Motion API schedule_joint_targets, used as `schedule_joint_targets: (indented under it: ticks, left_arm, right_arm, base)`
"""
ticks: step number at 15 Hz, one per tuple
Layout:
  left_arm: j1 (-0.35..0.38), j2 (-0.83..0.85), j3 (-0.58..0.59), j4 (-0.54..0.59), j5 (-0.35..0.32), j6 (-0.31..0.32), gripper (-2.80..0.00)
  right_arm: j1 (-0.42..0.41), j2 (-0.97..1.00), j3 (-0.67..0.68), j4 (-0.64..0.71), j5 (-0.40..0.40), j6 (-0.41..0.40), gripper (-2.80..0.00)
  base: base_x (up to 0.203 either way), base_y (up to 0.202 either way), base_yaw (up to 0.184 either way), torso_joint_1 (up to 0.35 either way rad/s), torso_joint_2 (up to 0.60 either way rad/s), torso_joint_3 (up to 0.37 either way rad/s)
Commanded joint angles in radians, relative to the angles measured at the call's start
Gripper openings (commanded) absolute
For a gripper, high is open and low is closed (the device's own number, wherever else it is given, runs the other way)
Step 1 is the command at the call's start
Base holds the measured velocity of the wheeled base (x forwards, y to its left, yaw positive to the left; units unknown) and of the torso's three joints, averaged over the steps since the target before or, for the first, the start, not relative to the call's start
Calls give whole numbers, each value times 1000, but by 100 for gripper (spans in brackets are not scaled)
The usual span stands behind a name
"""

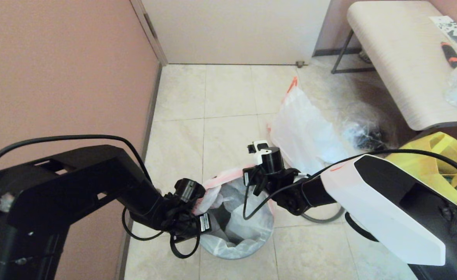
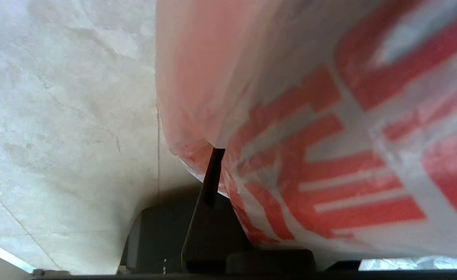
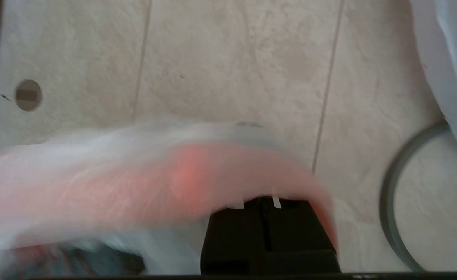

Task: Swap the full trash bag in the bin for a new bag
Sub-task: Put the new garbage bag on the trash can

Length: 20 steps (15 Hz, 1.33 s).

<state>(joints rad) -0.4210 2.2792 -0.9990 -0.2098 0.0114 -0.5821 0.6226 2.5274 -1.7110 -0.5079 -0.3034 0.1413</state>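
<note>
Gripping the pinkish-orange edge of the new bag point(image 1: 228, 202), a thin translucent white plastic bag with orange-red lettering, the left gripper point(image 1: 197, 212) sits at the left side of the bin's mouth; in the left wrist view its dark finger point(image 2: 212, 175) is pressed against the plastic film point(image 2: 310, 155), clenched on it. Opposite it, the right gripper point(image 1: 257, 182) is at the far right side of the opening, and the right wrist view shows its black fingers point(image 3: 267, 229) closed together with the bag's pink-tinted edge point(image 3: 154, 182) draped over and around them, so it too looks clamped on that bag. Between the two grippers the film is spread across and sagging down into the bin point(image 1: 232, 251), a small round grey plastic wastebasket standing on the beige tiled floor point(image 1: 228, 93) just beside the pink wall point(image 1: 57, 70).

A thin grey ring point(image 3: 391, 217) lies flat on the tiles just right of the wastebasket, under the right arm. Farther back and to the right, the full trash bag point(image 1: 302, 132), translucent white plastic with an orange-red handle, rests on the floor, apart from the wastebasket. Right of it lies a clear film bag with dark items point(image 1: 362, 130), and near the right edge a yellow bag point(image 1: 442, 163) sits below a pale wooden bench point(image 1: 399, 58).
</note>
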Motion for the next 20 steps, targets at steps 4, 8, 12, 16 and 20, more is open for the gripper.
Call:
schedule_joint_targets:
  ticks: [4,8,12,16,20]
  left_arm:
    - [-17,0,66,-136,-2,48,-280]
    - [-20,7,71,-148,-1,61,-280]
    - [-29,-1,140,-231,-7,114,-280]
    - [-25,1,277,-616,-10,140,-280]
    - [68,75,315,-925,37,173,-280]
  right_arm:
    - [8,74,-185,101,20,0,-280]
    - [12,91,-257,180,102,-2,-280]
    - [17,83,-257,183,163,-2,-280]
    - [-31,89,-257,220,210,-25,-280]
    - [-107,51,-251,282,289,-8,-280]
  base:
    - [0,0,0,0,0,0]
    - [0,0,0,0,0,0]
    - [0,0,0,0,0,0]
    - [0,0,0,0,0,0]
    - [0,0,0,0,0,0]
